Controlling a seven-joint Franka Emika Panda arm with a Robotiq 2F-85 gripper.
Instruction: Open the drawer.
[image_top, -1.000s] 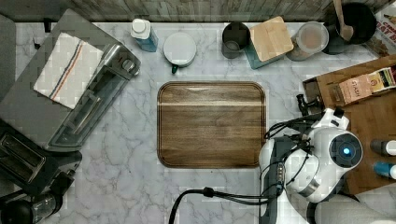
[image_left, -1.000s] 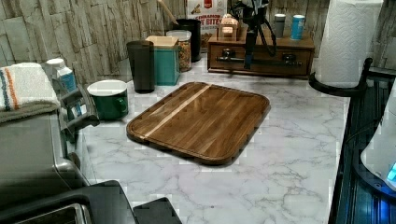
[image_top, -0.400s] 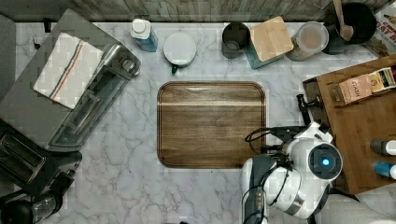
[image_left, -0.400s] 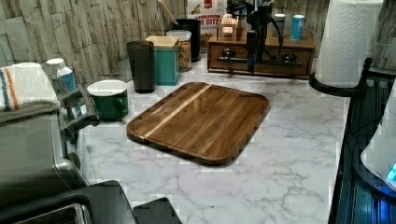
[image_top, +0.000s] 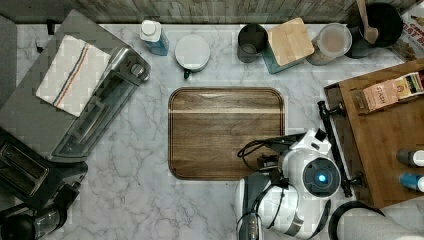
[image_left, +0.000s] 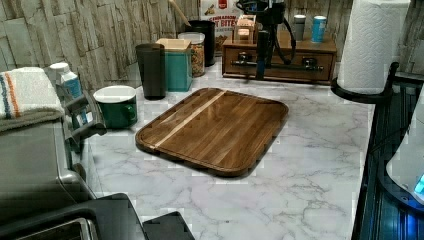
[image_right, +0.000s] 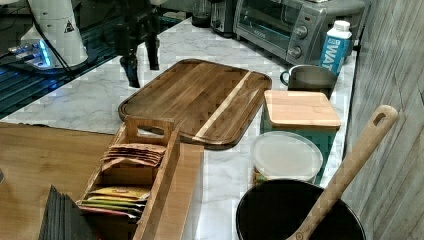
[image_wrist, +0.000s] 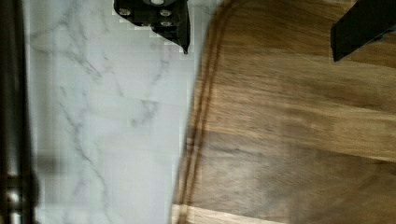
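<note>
End effector spread above 1 cutting board.

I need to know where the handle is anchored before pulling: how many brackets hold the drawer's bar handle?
2. One bracket sits toward the left view's left end of the bar handle, the other bracket toward its right, both on the drawer front.

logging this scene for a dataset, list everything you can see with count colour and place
drawer: 1, dark brown, black bar handle, under wooden unit
cutting board: 1, brown, counter centre
toaster oven: 1, grey, top view's left
towel: 1, white striped, on oven
bottle: 1, blue, by wall
mug: 1, green, white inside
cup: 1, dark
canister: 1, teal, wooden lid
jar: 1, clear
pot: 1, black, wooden spoon inside
tea box: 1, wooden, on unit
paper towels: 1, white
gripper: 1, black, fingers open over board edge
</note>
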